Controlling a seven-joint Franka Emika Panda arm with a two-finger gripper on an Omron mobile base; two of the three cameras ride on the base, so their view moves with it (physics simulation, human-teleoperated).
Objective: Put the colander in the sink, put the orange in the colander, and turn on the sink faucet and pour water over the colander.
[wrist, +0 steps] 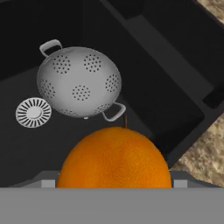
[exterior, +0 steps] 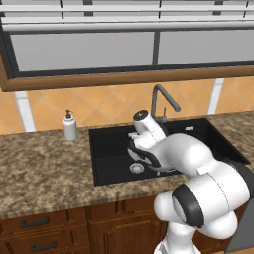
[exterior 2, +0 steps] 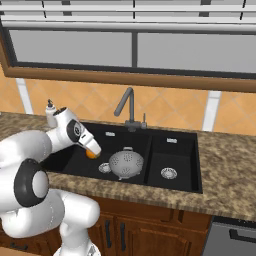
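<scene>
While the colander [exterior 2: 126,164] already sits in the larger basin of the black sink [exterior 2: 185,186], at centre frame in the right base view, the robot's hand [exterior 2: 91,152] hangs over the left part of that basin, pinching the orange [exterior 2: 91,154] between its fingers. From the hand view the fruit [wrist: 114,158] bulges across the bottom centre, with the perforated grey bowl [wrist: 78,83] in the upper left and the round silver drain [wrist: 33,112] just beside it at the left edge. By these frames the first step looks done and the second is in hand: the orange is carried but not yet over the bowl. The next move likely calls for shifting the hand across the basin until the fruit is above the colander's open mouth, lowering it, then releasing; a drop from too high or off centre could send the orange rolling over the basin floor. After that comes the sink faucet [exterior 2: 126,107], standing dark and dry behind the basin at upper centre, its small side lever near the base; no water runs. A white soap dispenser [exterior: 70,126] stands on the speckled tabletop [exterior: 44,168] at the left of the left base view, well clear. The divider between the basins lies right of the colander and should not interfere.
</scene>
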